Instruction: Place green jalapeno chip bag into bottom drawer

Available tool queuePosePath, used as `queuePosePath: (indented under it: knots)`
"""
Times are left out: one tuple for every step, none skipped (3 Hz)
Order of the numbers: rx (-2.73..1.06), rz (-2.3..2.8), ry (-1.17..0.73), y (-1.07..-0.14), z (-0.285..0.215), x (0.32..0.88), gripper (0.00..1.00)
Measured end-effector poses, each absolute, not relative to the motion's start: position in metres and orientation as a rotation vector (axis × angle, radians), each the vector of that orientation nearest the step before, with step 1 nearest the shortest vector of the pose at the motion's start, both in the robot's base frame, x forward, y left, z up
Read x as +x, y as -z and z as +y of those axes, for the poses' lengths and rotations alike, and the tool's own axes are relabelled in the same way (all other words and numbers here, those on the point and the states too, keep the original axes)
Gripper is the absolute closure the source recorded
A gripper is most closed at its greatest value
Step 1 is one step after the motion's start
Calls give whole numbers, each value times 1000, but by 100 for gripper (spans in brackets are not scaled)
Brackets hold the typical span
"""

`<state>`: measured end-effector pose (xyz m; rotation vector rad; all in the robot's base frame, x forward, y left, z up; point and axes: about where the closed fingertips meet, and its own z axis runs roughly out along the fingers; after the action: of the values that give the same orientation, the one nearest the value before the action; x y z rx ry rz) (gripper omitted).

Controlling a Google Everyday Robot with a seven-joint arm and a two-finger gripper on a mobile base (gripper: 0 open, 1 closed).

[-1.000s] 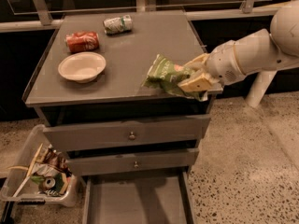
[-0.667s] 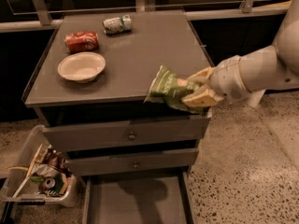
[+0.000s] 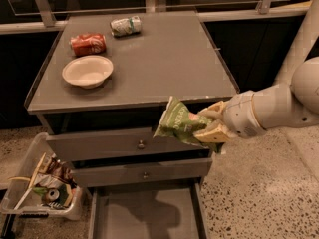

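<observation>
The green jalapeno chip bag (image 3: pixel 178 123) is crinkled light-green foil, held in the air in front of the cabinet's top drawer, off the tabletop. My gripper (image 3: pixel 208 124) comes in from the right on a white arm and is shut on the bag's right end, its tan fingers (image 3: pixel 213 131) pinching the foil. The bottom drawer (image 3: pixel 144 215) is pulled open below, showing a flat grey floor with a shadow on it. The bag hangs well above the drawer, a little to the right of its middle.
On the grey cabinet top (image 3: pixel 164 59) are a white bowl (image 3: pixel 87 70), a red can (image 3: pixel 87 44) and a crushed green-white can (image 3: pixel 125 25). Two knobbed upper drawers (image 3: pixel 141 144) are shut. A clear bin of trash (image 3: pixel 42 188) stands on the floor at the left.
My gripper has carried the chip bag off the tabletop's front right edge, forward and down, so it now hangs in front of the top drawer.
</observation>
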<state>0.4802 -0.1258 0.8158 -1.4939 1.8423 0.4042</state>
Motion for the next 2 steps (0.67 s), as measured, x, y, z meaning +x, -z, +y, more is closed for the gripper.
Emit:
queuePosePath:
  knots:
    - [-1494, 1842, -405, -816, -126, 480, 100]
    - [-1488, 1909, -481, -775, -118, 465, 100]
